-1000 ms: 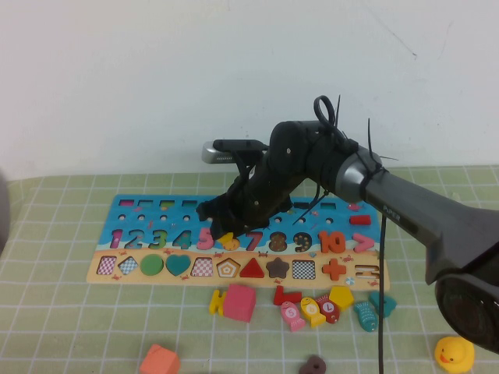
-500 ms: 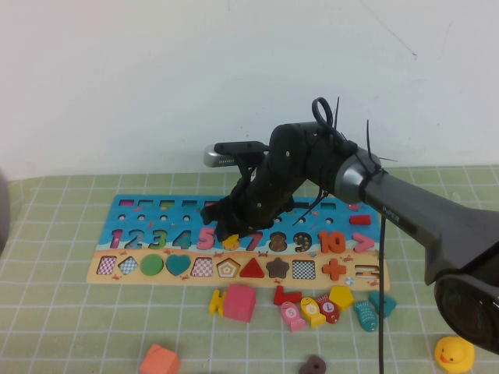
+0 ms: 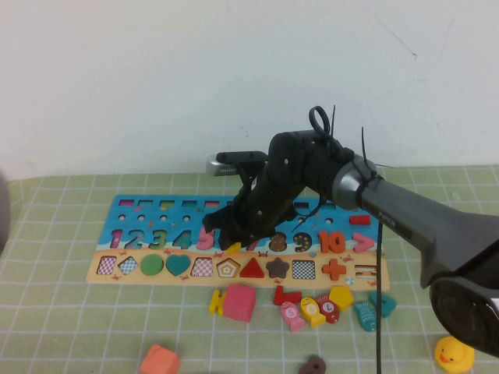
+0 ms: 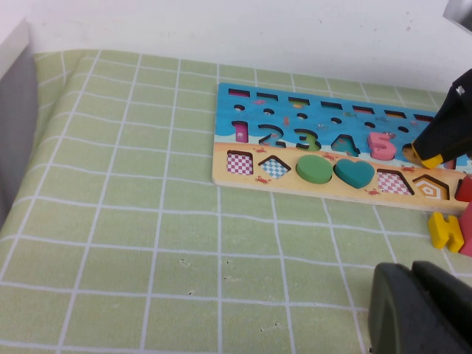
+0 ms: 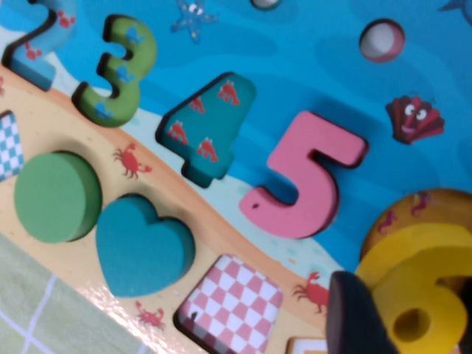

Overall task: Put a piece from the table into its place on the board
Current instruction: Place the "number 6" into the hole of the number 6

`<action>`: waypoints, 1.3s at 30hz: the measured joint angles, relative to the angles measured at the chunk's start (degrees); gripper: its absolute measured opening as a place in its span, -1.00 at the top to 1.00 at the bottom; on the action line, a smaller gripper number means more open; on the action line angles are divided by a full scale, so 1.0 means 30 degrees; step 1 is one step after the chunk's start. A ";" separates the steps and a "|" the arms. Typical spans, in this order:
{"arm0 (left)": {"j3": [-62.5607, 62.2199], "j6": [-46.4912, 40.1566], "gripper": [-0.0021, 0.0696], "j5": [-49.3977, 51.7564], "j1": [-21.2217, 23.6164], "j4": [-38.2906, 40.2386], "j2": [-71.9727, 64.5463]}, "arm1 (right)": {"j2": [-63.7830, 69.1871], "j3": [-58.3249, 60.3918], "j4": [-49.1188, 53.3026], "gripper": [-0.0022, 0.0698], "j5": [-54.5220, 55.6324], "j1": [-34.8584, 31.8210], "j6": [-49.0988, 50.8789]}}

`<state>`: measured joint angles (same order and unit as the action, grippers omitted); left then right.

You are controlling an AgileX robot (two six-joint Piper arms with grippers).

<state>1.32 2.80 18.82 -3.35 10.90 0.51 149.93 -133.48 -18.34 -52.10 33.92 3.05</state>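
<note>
White wall behind, green checked cloth on the surface (image 3: 70, 312). The board (image 3: 148, 212) lies across mid-frame in the high view, numerals on blue, shapes on the tan strip below.

Right tool (image 3: 231, 243) is down over the board just right of the pink 5 (image 3: 206, 236), clamped on the piece (image 3: 231, 248), the yellow 6. Key relation: the piece sits right at the gap between the 5 and the red 7 (image 3: 253, 241), so the recess lies directly under the tool; I judge the remaining move is mostly straight down plus a small twist to square it. Right arm is the only one near; left tool (image 4: 420, 310) is parked high out of the high view, off its left edge, well apart from the board. Its fingers are shut.

View differences: high view hides most of the piece behind the black tool. Right wrist view shows the piece (image 5: 424, 284) at lower right, a dark finger (image 5: 354, 317) against it, tan recess edge showing behind it beside the 5 (image 5: 306, 181), so it looks not fully seated. Left wrist view shows the yellow tip (image 4: 422, 155) at right edge, touching or just above the board.
</note>
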 joint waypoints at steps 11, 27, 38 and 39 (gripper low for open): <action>0.0000 -0.0037 0.95 0.0000 0.0000 0.0000 0.0000 | 0.0032 0.0000 0.0041 0.11 0.0837 0.0000 0.0222; 0.0000 -0.0037 0.95 0.0000 0.0000 0.0000 0.0000 | 0.0032 0.0000 0.0338 0.02 0.1116 0.0000 0.0874; 0.0000 -0.0037 0.95 0.0000 0.0000 0.0000 0.0000 | -0.0005 0.0000 0.0412 0.36 0.1697 0.0000 0.0874; 0.0000 -0.0037 0.95 0.0000 0.0000 0.0000 0.0000 | -0.0005 0.0000 0.0377 0.48 0.1931 0.0000 0.0874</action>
<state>1.32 2.69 18.82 -3.35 10.90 0.51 149.91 -133.48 -17.20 -46.31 33.92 5.67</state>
